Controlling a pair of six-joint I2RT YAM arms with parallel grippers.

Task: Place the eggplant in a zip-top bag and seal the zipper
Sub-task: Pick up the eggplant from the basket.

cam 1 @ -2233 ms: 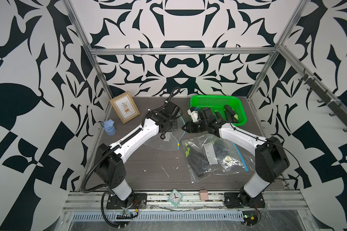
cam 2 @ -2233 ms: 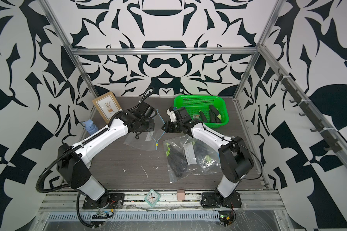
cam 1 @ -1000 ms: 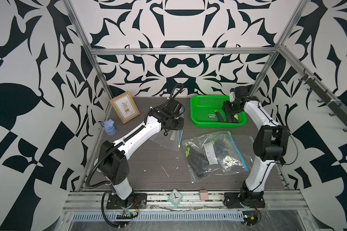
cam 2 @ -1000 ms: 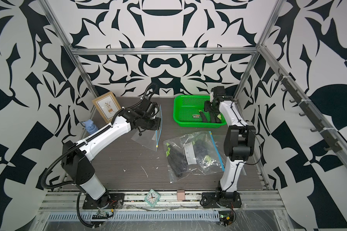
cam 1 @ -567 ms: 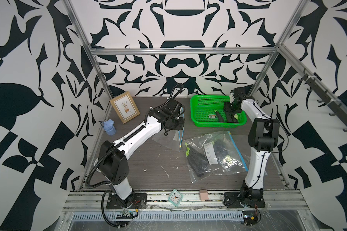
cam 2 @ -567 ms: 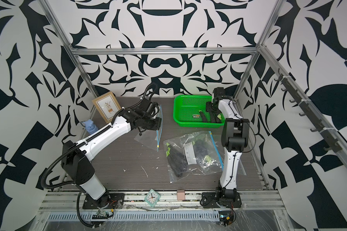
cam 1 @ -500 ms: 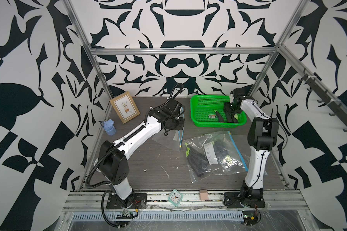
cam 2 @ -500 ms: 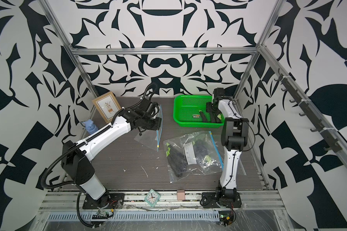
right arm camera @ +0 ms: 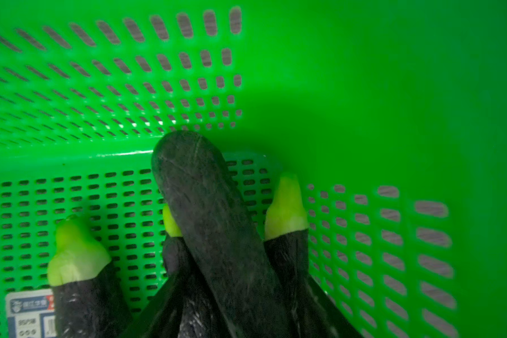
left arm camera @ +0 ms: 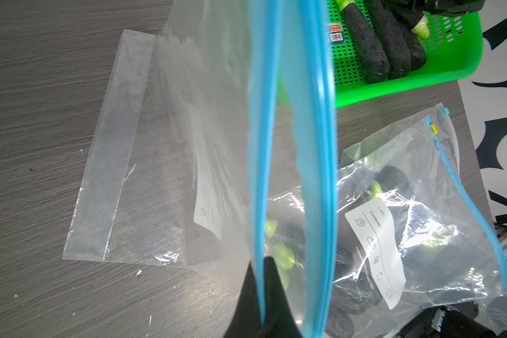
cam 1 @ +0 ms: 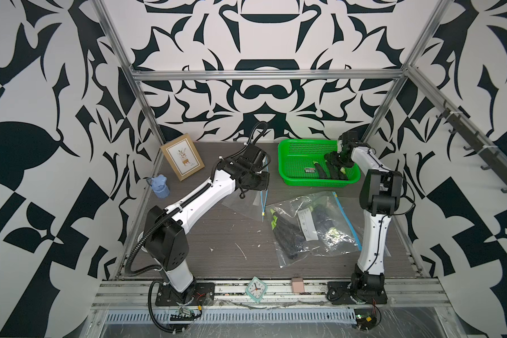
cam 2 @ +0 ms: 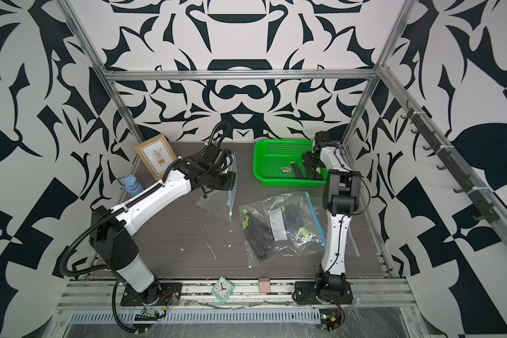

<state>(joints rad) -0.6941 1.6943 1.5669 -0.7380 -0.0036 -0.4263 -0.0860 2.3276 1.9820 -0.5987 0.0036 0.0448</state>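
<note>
The eggplant (right arm camera: 211,222) lies atop others in the green basket (cam 1: 313,182), upper right in both top views, lengthwise between the jaws of the right gripper (cam 1: 333,158); whether they pinch it cannot be told. The left gripper (cam 1: 259,184), mid-frame, clamps the rim of the zip-top bag (cam 1: 240,203).

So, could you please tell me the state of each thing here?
Left gripper: shut on the empty bag at its zipper edge.
Empty bag: mouth open, one edge lifted.
Right gripper: around an eggplant in the basket; grip unclear.
Filled bags: lying flat.
</note>
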